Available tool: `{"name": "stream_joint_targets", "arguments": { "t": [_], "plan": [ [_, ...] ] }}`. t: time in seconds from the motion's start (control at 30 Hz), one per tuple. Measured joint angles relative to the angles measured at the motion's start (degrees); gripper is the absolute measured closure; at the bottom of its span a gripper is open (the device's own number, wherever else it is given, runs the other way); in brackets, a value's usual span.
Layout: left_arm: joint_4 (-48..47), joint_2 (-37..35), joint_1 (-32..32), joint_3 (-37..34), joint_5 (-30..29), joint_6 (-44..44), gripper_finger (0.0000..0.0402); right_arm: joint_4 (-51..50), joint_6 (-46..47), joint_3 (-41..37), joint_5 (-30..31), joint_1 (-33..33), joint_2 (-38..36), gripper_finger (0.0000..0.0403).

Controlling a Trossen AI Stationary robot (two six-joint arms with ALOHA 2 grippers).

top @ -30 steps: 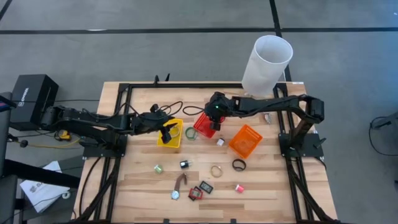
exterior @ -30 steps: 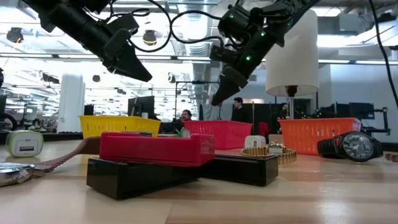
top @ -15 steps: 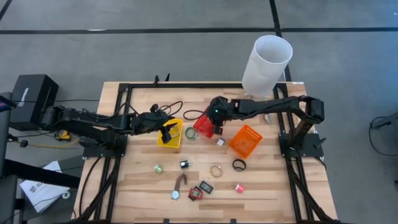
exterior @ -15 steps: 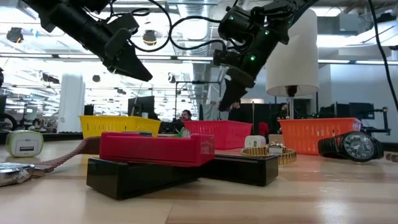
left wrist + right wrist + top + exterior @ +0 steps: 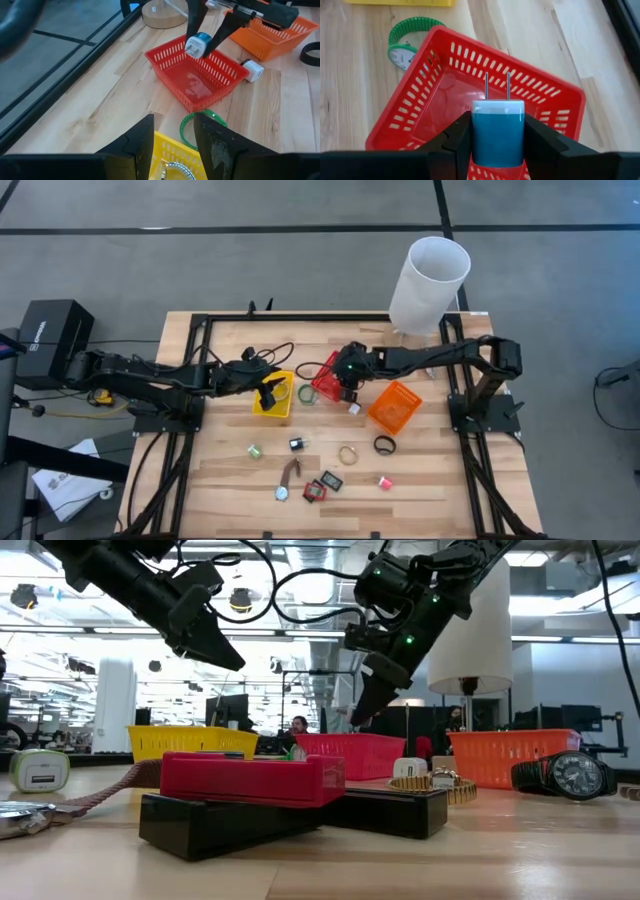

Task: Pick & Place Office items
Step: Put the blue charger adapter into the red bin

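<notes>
Blue plastic marks the item in play: a small plug-in charger [image 5: 498, 130] with two metal prongs, pinched between the right gripper's [image 5: 498, 142] fingers above the red basket [image 5: 440, 95].

From the high view, the right gripper [image 5: 347, 376] hangs over the red basket [image 5: 326, 380] near the table's middle, while the left gripper [image 5: 268, 394] waits over the yellow basket [image 5: 272, 406]. Loose office items lie scattered on the wood nearer the front edge, among them a black watch [image 5: 384, 445] close to the orange basket.

From the low view, both arms ride above the basket rims; the charger cannot be made out there.

From the left wrist view, the charger [image 5: 198, 44] sits clamped between the far gripper's fingers, above the red basket [image 5: 165, 75]. The left gripper's [image 5: 173, 142] own fingers stand slightly parted and hold nothing. A green watch [image 5: 187, 131] lies on the wood between the red and yellow baskets.

From the right wrist view, the prongs point away from the wrist, over the basket floor.

The risk, judged from here: the basket is shallow and light, so a release from this height could let the charger bounce or tumble over the low mesh wall. A lower approach could nudge the rim and shift the basket.
</notes>
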Motion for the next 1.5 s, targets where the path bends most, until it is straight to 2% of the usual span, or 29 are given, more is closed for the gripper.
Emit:
{"name": "stream_joint_targets", "arguments": {
  "t": [0.33,0.5,0.67,0.83,1.03,1.37,1.5],
  "plan": [
    [0.0,0.0,0.0,0.0,0.0,0.0,0.0266,1.6,2.1,-0.8,0.0,0.0,0.0,0.0273],
    [0.0,0.0,0.0,0.0,0.0,0.0,0.0266,2.2,6.5,-0.8,0.0,1.1,0.0,0.0265],
    [0.0,0.0,0.0,0.0,0.0,0.0,0.0266,2.6,9.6,-0.8,0.1,2.3,0.0,0.0276],
    [0.0,0.0,0.0,0.0,0.0,0.0,0.0266,2.7,10.5,-0.8,0.2,2.3,0.0,0.0268],
    [0.0,0.0,0.0,0.0,0.0,0.0,0.0266,3.0,12.5,-0.9,3.3,2.3,0.1,0.0272],
    [0.1,0.0,0.0,0.1,0.0,-0.2,0.0266,6.6,13.4,-1.1,3.7,4.4,7.3,0.0269],
    [0.3,0.0,0.0,0.1,0.0,-0.2,0.0266,6.8,13.4,0.0,3.8,4.5,7.5,0.0273]
  ]
}}
